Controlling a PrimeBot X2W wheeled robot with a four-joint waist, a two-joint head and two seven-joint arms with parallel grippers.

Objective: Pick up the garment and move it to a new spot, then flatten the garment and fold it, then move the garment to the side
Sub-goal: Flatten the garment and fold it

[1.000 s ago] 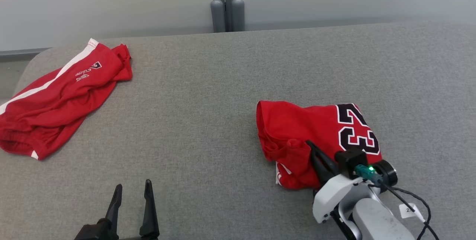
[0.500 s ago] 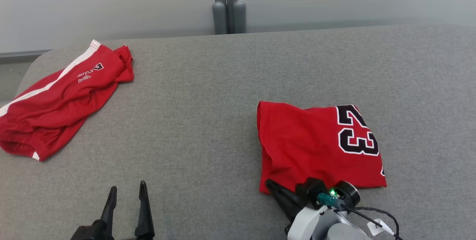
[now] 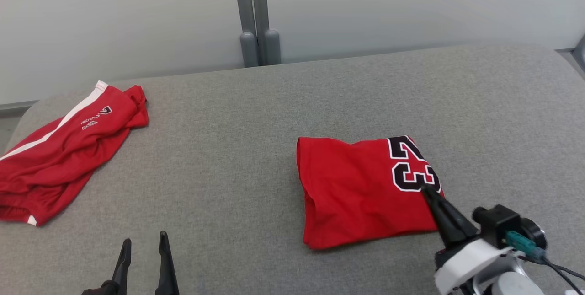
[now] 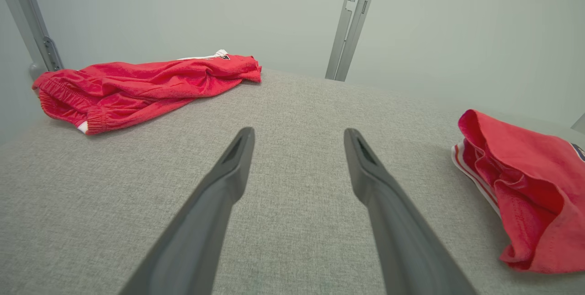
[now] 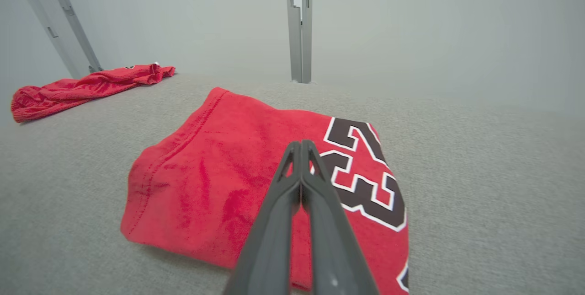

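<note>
Garment (image 3: 365, 190), near right: red knit cloth, matt, with a slightly fuzzy nap in the right wrist view. Its left edge has a stitched hem. The numerals (image 3: 413, 164) look smoother, black with a white outline.
Shorts (image 3: 64, 144), far left: thinner red cloth with a faint sheen, finely creased, with a white stripe and a gathered band.
Table cover (image 3: 237, 130): grey woven fabric, matt, coarse grain.
Left gripper (image 3: 144, 238) and right gripper (image 3: 425, 189): dark fingers, matt and smooth, plastic by the look.
Wrist housing (image 3: 466, 256) on the right arm: white plastic, smooth, mild gloss.
Post (image 3: 256, 11), far edge: grey metal, satin finish.
Wall (image 3: 411, 2): pale, smooth, matt.
</note>
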